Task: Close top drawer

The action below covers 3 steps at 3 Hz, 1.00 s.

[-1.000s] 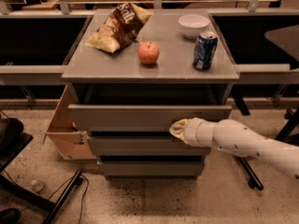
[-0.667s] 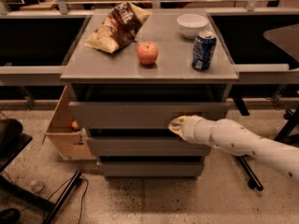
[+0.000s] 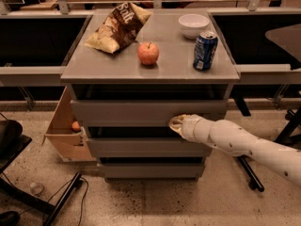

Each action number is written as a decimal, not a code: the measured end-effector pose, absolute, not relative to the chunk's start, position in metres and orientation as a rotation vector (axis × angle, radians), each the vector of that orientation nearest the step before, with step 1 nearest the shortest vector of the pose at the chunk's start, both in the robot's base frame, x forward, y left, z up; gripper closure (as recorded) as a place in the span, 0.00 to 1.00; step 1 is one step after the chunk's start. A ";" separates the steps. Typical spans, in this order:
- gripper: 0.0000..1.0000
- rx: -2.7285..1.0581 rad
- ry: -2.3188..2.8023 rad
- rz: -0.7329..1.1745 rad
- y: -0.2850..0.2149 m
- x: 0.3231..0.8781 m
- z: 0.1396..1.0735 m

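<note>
The top drawer (image 3: 122, 112) is the tallest grey front of three on the cabinet. It stands slightly out from the cabinet, with a dark gap above it under the countertop. My gripper (image 3: 175, 123) is at the end of the white arm that comes in from the right. It presses against the lower right part of the top drawer's front. Two shallower grey drawers (image 3: 141, 147) sit below it.
On the cabinet top (image 3: 94, 67) lie a chip bag (image 3: 117, 27), an apple (image 3: 148, 53), a blue can (image 3: 205, 51) and a white bowl (image 3: 193, 25). A cardboard box (image 3: 66, 131) stands left of the cabinet. A chair base (image 3: 28, 192) and cables are at the lower left.
The gripper has moved a little toward the cabinet with the top drawer's front, and the gap above the drawer looks narrower.
</note>
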State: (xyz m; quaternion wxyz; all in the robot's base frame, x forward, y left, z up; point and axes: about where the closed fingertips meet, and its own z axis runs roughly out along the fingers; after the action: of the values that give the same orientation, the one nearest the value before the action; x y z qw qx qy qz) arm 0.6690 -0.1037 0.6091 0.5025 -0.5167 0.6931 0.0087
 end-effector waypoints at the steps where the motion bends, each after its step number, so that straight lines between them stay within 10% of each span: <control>1: 0.53 -1.248 1.674 0.021 -0.104 0.669 0.609; 3: 0.01 -1.248 1.674 0.021 -0.104 0.669 0.609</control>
State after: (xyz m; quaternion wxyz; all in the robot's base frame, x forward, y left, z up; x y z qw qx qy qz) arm 0.6690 -0.1037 0.6091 0.5025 -0.5168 0.6931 0.0088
